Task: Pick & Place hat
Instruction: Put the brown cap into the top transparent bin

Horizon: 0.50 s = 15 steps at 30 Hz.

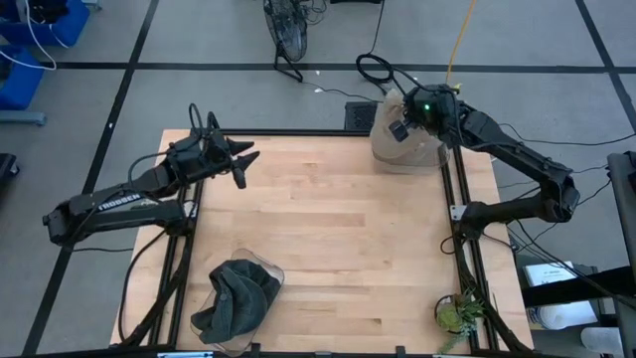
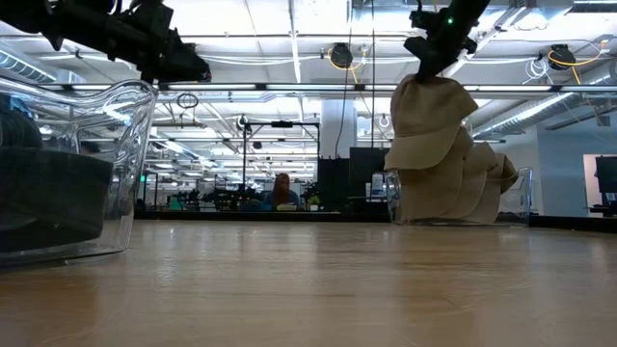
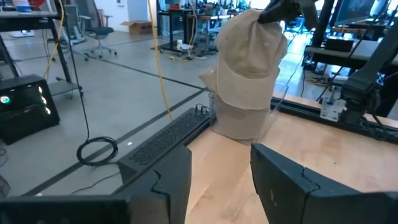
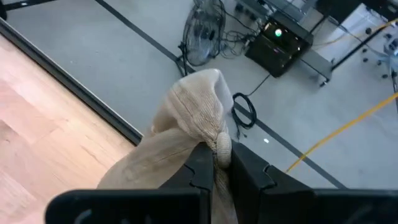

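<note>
While beige hats point(image 1: 417, 149) fill one bin point(image 2: 522, 198), dark hats point(image 1: 238, 296) fill another.

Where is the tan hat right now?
In the high view the tan hat hangs at the table's far right corner, pinched by the right gripper, above the stacked hats.

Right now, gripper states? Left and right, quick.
Left gripper: open, holding nothing, raised over the table's left side.
Right gripper: shut on the tan hat, lifting it above the pile at the far right corner.
</note>
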Each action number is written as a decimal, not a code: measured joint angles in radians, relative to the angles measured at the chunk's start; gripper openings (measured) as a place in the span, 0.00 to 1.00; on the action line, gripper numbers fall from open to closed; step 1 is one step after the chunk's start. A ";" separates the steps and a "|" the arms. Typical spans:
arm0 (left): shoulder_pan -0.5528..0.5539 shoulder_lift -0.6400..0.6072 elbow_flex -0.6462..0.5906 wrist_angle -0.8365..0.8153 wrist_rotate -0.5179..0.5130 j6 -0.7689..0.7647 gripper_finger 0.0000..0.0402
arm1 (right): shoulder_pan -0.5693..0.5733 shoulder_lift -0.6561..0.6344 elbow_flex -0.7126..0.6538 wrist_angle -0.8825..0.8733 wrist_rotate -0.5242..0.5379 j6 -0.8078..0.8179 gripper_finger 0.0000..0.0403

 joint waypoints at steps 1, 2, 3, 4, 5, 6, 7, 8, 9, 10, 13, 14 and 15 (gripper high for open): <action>0.010 0.000 0.000 0.000 0.009 -0.001 0.41 | -0.001 0.000 0.000 -0.004 0.001 0.008 0.05; 0.017 0.000 0.000 0.000 0.019 -0.004 0.42 | -0.001 0.000 0.000 -0.010 0.001 0.011 0.05; 0.024 0.000 0.000 0.000 0.026 -0.005 0.42 | -0.001 0.000 0.000 -0.016 0.004 0.009 0.05; 0.029 0.000 0.000 0.000 0.029 -0.008 0.42 | 0.002 0.002 0.000 -0.020 0.021 -0.004 0.05; 0.031 0.000 0.000 0.001 0.030 -0.015 0.42 | 0.006 0.003 0.000 -0.021 0.054 -0.020 0.05; 0.033 0.000 0.000 0.001 0.030 -0.018 0.42 | 0.011 0.003 0.000 -0.022 0.096 -0.041 0.05; 0.034 0.000 0.000 0.001 0.031 -0.018 0.42 | 0.016 0.003 0.000 -0.022 0.129 -0.059 0.05; 0.034 0.000 0.000 0.001 0.031 -0.019 0.42 | 0.020 0.002 0.000 -0.019 0.145 -0.074 0.05; 0.034 0.000 0.000 0.001 0.031 -0.019 0.42 | 0.023 0.002 0.000 -0.019 0.150 -0.079 0.05; 0.033 0.000 0.000 0.002 0.031 -0.023 0.42 | 0.027 0.002 0.000 -0.026 0.153 -0.082 0.05; 0.033 0.000 0.000 0.002 0.031 -0.045 0.42 | 0.039 0.003 0.000 -0.060 0.156 -0.100 0.05; 0.033 0.000 0.000 0.003 0.031 -0.046 0.42 | 0.042 0.004 0.000 -0.067 0.156 -0.102 0.05; 0.033 0.000 0.000 0.006 0.033 -0.046 0.42 | 0.047 0.005 0.000 -0.069 0.156 -0.097 0.05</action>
